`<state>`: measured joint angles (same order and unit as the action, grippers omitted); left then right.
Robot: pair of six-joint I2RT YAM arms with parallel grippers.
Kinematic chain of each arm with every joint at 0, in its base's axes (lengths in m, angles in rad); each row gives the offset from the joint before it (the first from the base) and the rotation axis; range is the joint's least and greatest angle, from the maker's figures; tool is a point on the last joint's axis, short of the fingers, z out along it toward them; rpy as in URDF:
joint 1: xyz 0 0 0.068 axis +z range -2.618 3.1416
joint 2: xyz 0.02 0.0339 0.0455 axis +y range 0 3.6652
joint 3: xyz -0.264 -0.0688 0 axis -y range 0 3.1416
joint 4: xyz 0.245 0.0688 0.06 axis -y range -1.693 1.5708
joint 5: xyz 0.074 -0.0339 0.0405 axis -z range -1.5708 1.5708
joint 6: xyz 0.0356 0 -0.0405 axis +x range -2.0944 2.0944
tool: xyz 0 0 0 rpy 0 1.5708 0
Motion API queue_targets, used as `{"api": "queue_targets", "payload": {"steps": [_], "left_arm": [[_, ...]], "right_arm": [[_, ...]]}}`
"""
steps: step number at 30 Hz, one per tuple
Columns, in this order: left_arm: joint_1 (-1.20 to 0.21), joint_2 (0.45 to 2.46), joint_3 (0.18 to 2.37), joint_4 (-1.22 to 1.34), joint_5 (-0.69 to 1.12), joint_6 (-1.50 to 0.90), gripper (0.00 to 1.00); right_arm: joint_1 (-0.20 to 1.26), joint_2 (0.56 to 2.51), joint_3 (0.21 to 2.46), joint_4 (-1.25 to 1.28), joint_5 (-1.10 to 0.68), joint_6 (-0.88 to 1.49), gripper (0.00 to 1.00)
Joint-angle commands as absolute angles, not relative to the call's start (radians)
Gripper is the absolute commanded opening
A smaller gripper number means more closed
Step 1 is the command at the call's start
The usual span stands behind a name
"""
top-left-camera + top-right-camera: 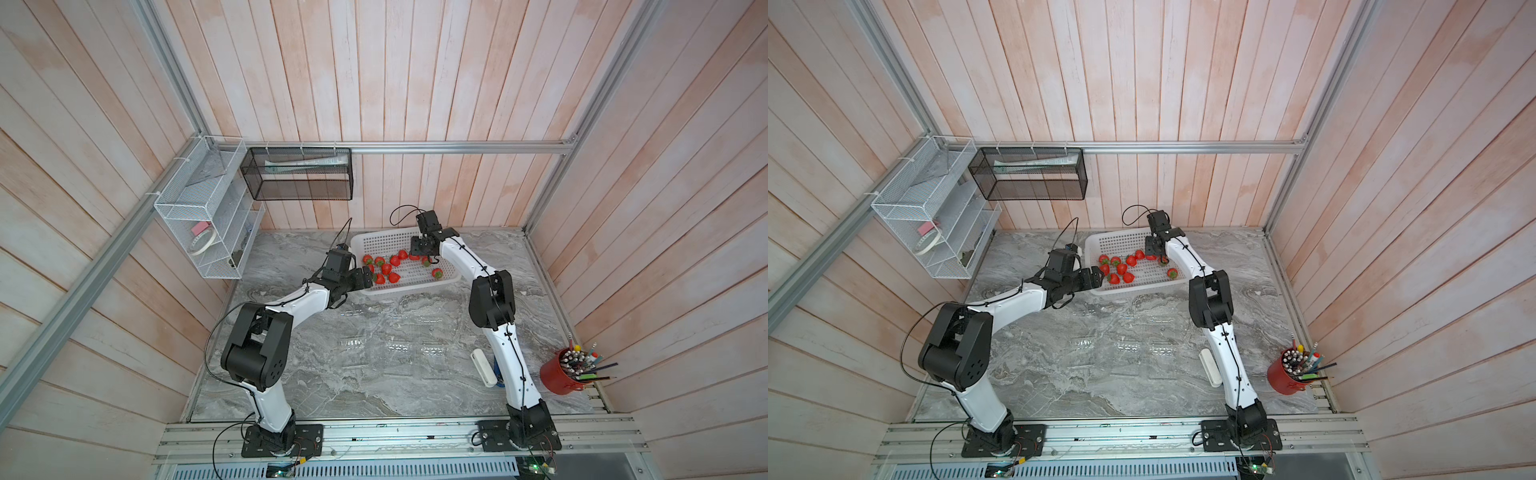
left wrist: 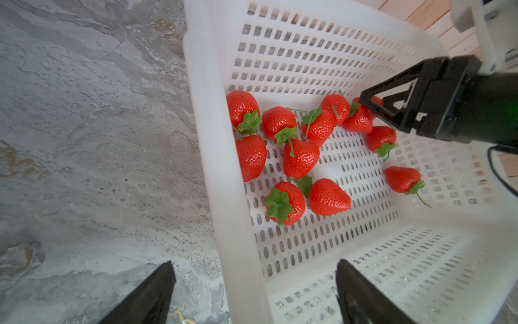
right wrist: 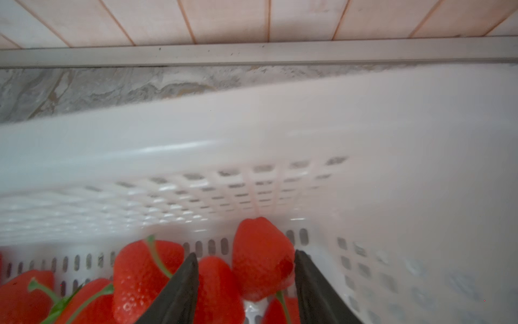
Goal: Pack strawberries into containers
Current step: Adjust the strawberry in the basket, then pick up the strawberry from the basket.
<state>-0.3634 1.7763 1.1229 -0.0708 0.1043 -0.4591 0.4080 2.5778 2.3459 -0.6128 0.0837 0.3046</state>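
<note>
Several red strawberries [image 1: 386, 268] [image 2: 300, 157] lie in a white perforated basket [image 1: 374, 241] [image 2: 213, 140] at the back of the marble table. My left gripper [image 1: 371, 276] [image 2: 255, 265] is open and straddles the basket's near-left rim, with nothing between its fingers. My right gripper [image 1: 419, 255] [image 3: 246, 252] reaches into the basket's far side. It is open, with its jaws either side of two strawberries. One upright strawberry [image 3: 260, 258] touches one finger [image 3: 311, 280]. Clear containers [image 1: 397, 332] [image 1: 1125, 332] lie faintly visible mid-table, with no fruit in them.
A red pencil cup [image 1: 559, 374] stands at the front right. A white oblong object [image 1: 484, 368] lies beside the right arm. A white wire shelf [image 1: 203, 208] and a black mesh basket [image 1: 297, 174] hang on the walls at the back left.
</note>
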Motion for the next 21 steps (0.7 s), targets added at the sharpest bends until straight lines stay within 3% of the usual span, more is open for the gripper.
{"api": "queue_targets", "payload": {"steps": [1, 5, 21], "left_arm": [[-0.369, 1.777, 1.129, -0.057, 0.115, -0.447, 0.91], [-0.370, 1.778, 1.126, -0.055, 0.115, -0.447, 0.91], [-0.373, 1.775, 1.122, -0.057, 0.123, -0.452, 0.92]], "right_arm": [[0.416, 2.513, 2.257, -0.566, 0.009, 0.318, 0.55], [0.422, 2.469, 2.174, -0.496, -0.009, 0.337, 0.56], [0.409, 2.559, 2.290, -0.479, 0.049, 0.358, 0.69]]}}
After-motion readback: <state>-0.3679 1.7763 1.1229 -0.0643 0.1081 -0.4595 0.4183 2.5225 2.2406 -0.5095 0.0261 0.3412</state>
